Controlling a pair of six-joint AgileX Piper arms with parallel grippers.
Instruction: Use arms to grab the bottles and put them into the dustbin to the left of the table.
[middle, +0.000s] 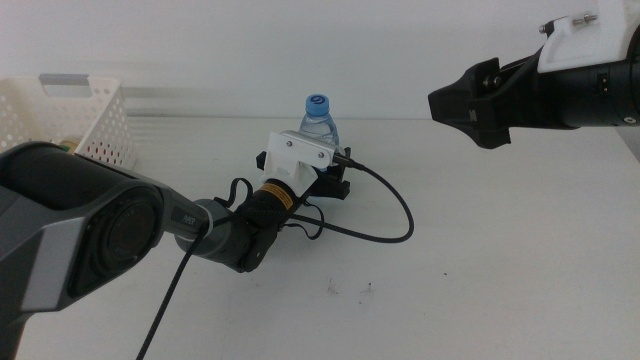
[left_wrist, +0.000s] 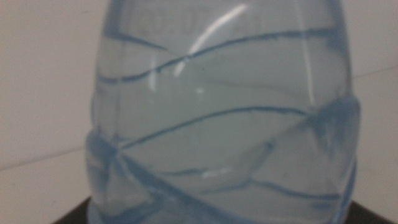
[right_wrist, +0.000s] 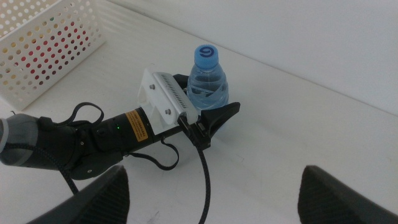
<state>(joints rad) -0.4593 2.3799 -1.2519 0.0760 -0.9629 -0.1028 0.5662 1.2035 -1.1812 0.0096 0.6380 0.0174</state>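
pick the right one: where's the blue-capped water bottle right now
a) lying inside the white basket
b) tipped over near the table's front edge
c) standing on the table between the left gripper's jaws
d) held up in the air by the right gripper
c: the water bottle stands upright on the table with the left gripper around its base; the right gripper hangs apart from it.

A plain white wall (middle: 300, 50) rises behind the desk (middle: 500, 250), well beyond the left tool (middle: 336, 182) and just behind the raised right tool (middle: 437, 104) as the middle view shows it. A faint grey shadow band (middle: 210, 100) streaks its lower edge, beyond and to the left of the left tool. Two small dark specks (middle: 350, 290) mark the desk on the camera's side of that tool.
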